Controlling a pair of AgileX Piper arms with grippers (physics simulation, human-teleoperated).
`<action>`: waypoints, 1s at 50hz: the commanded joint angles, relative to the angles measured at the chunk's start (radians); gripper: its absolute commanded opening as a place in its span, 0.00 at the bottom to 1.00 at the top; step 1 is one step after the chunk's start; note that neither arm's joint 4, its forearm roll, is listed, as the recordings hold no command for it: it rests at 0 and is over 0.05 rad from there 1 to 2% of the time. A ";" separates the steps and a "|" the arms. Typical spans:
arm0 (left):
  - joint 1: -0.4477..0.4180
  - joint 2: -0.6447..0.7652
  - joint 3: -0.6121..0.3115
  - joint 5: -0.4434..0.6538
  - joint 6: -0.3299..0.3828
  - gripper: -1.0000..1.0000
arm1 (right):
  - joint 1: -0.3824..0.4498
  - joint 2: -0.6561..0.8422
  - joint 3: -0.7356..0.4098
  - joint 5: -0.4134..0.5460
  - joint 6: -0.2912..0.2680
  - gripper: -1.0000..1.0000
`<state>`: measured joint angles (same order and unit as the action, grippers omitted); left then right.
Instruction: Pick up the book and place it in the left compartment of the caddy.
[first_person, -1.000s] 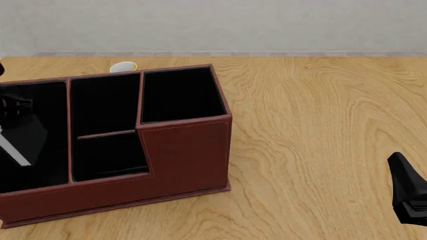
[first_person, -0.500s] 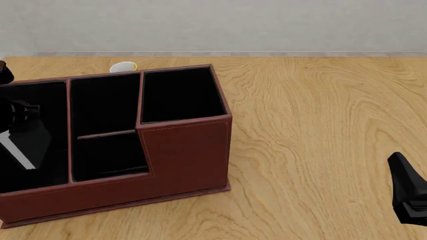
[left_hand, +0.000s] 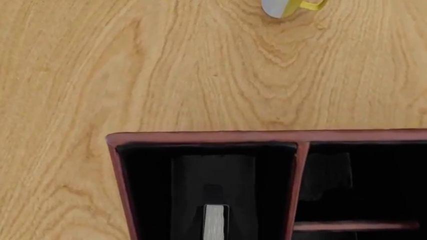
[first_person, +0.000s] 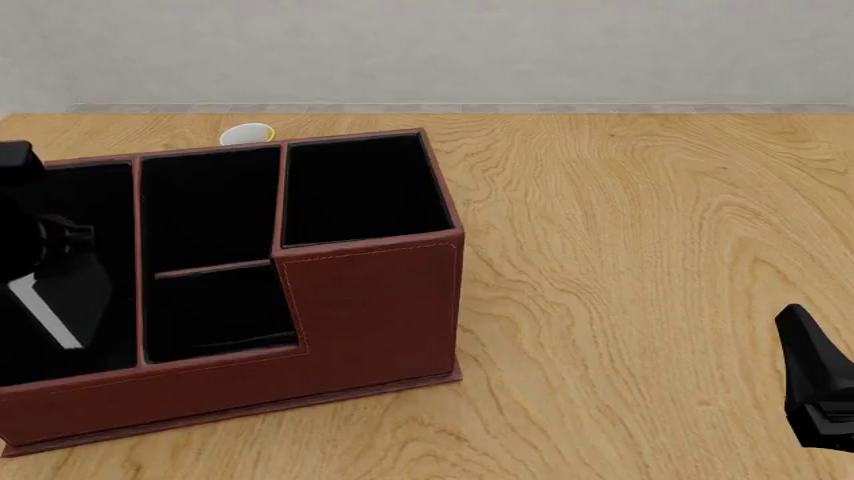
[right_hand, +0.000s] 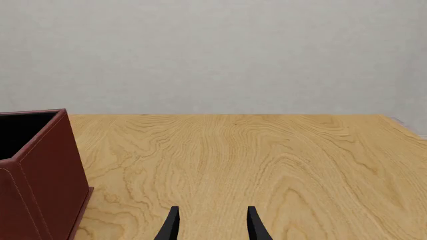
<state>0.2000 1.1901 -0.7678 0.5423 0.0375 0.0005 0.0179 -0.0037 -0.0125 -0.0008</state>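
The reddish-brown caddy stands on the left half of the table; the right wrist view catches one corner of the caddy. The black book, marked by its white page strip, hangs tilted inside the left compartment. My left gripper is over that section, shut on the book, its black fingers hard to separate from the lining. Looking down in the left wrist view, the book sits within the left compartment behind the caddy rim. My right gripper stands open near the front right table edge.
A small white and yellow cup stands upright behind the caddy, also visible as the cup. Bare wooden table stretches to the right of the caddy. A pale wall closes the far side.
My left arm has come further in from the left edge, and the book's white strip has shifted slightly right and down inside the left compartment. The right arm has not moved.
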 joint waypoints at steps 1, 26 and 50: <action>0.002 0.018 0.012 -0.029 0.018 0.00 | 0.000 -0.004 0.001 0.003 0.000 1.00; 0.002 0.042 0.045 -0.074 0.013 0.00 | 0.000 -0.004 0.001 0.003 0.000 1.00; 0.006 0.073 0.065 -0.116 0.019 0.00 | 0.000 -0.004 0.001 0.003 0.000 1.00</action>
<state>0.2055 1.2542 -0.7070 0.4472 0.0388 0.0005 0.0180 -0.0037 -0.0125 -0.0008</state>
